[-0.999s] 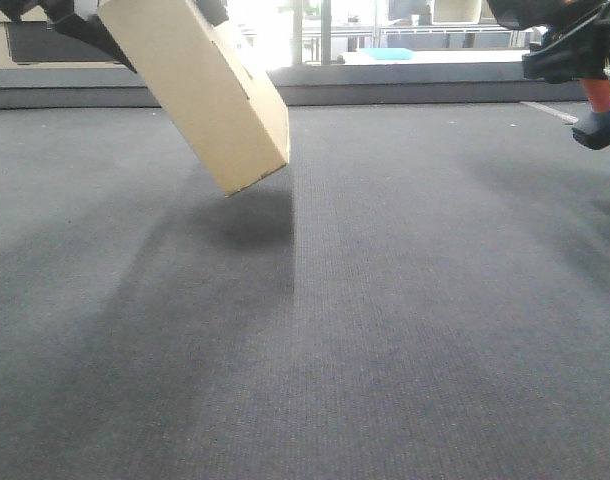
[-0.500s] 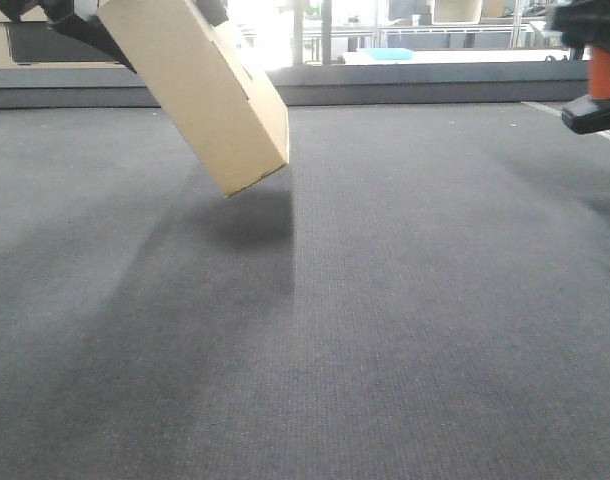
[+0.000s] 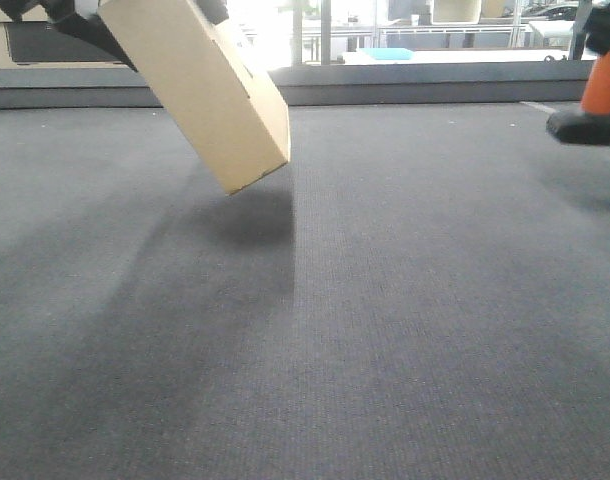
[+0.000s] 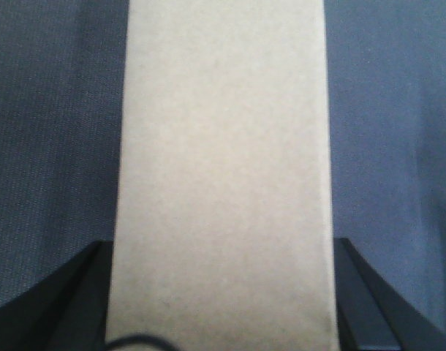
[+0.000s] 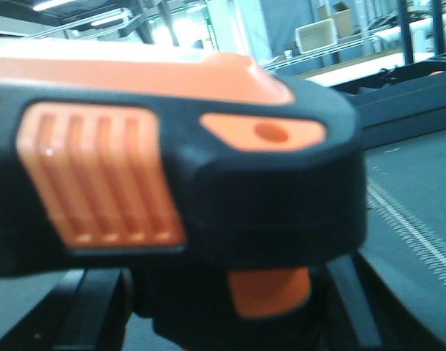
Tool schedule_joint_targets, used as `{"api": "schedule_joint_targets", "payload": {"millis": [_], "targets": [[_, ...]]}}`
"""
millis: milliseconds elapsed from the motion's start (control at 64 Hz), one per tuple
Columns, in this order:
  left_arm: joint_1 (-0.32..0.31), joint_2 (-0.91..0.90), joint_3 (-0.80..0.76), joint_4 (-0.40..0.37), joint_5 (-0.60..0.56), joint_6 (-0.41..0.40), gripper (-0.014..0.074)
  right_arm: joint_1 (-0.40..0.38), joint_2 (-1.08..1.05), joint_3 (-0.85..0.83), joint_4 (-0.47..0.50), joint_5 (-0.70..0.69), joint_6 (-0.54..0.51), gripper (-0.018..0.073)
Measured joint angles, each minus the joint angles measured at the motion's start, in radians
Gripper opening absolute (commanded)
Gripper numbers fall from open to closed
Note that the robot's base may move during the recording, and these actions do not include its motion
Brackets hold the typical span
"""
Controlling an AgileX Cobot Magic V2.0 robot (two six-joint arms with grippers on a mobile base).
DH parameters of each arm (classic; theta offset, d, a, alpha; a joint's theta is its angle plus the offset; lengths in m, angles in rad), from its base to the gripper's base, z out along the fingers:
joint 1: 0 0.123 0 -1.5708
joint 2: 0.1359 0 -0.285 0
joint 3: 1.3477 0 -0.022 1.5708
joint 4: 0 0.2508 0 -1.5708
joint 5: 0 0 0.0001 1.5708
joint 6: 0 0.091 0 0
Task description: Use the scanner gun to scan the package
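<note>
**Orange scanner gun [image 5: 172, 168], tan package [image 3: 200, 85] aloft**

Clamps scanner gun in right gripper [image 5: 223, 314], jaws closed around it, far right; pinches package in left gripper [image 4: 219, 292], jaws pressed on its sides, tilted, low corner clear of grey carpet [image 3: 385, 300], far left.

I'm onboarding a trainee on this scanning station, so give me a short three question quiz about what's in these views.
1. True or false: the package lies flat on the grey surface.
2. The scanner gun has a handle that is: A orange, B green, C white?
3. Fill in: the left tool grips the ____.
Key: 1 false, it hangs tilted above it; 2 A; 3 package.
</note>
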Motion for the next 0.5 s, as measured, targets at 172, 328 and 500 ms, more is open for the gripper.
{"api": "schedule_joint_targets", "payload": {"millis": [172,328,500], "targets": [[0.000,0.000,0.000,0.000,-0.002,0.000,-0.0111,0.017,0.028,0.000,-0.013,-0.046,0.002,-0.0158],[0.000,0.000,0.000,0.000,-0.002,0.000,-0.0111,0.024,0.051,0.000,-0.013,-0.048,0.004,-0.0158],[0.000,0.000,0.000,0.000,-0.002,0.000,-0.0111,0.026,0.053,0.000,-0.014,-0.017,0.006,-0.0158]]}}
